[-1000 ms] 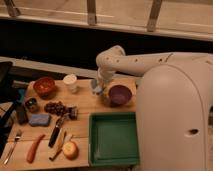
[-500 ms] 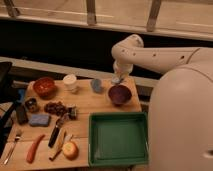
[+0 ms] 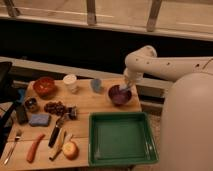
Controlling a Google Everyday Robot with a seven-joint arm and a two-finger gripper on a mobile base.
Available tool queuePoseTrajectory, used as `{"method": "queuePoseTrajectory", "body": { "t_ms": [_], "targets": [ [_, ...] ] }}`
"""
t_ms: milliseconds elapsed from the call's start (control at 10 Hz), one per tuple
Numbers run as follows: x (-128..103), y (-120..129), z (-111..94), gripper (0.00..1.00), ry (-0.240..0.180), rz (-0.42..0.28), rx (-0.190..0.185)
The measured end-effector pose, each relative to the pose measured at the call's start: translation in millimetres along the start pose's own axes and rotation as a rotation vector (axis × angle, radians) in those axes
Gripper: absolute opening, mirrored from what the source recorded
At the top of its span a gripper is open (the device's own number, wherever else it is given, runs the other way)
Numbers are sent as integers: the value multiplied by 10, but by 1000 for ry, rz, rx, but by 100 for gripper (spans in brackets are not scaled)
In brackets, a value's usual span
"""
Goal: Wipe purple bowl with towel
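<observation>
The purple bowl (image 3: 120, 95) stands on the wooden table (image 3: 85, 102) near its far right corner. My gripper (image 3: 125, 86) hangs from the white arm, which comes in from the right, and is held well above the bowl. A small pale patch shows at its tip; I cannot tell whether it is a towel. A folded blue cloth-like pad (image 3: 39, 119) lies at the table's left side, far from the gripper.
A green tray (image 3: 121, 138) sits just in front of the bowl. A small blue-grey cup (image 3: 95, 85), a white cup (image 3: 70, 82) and a red bowl (image 3: 44, 86) line the far edge. Grapes (image 3: 55, 108), a knife (image 3: 55, 135), an apple (image 3: 70, 149) and a fork (image 3: 12, 145) lie at the left.
My arm has swung right, from beside the blue-grey cup to over the purple bowl. The objects on the table have not moved.
</observation>
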Motion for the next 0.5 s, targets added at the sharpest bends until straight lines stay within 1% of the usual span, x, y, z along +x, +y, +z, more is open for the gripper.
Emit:
{"method": "queuePoseTrajectory", "body": {
  "t_ms": [100, 200, 300, 400, 500],
  "targets": [
    [136, -54, 34, 0, 17, 15, -11],
    [300, -19, 65, 0, 36, 12, -24],
    [535, 70, 135, 0, 66, 5, -45],
    [677, 115, 218, 0, 92, 5, -60],
    [764, 143, 303, 0, 114, 4, -70]
  ]
}}
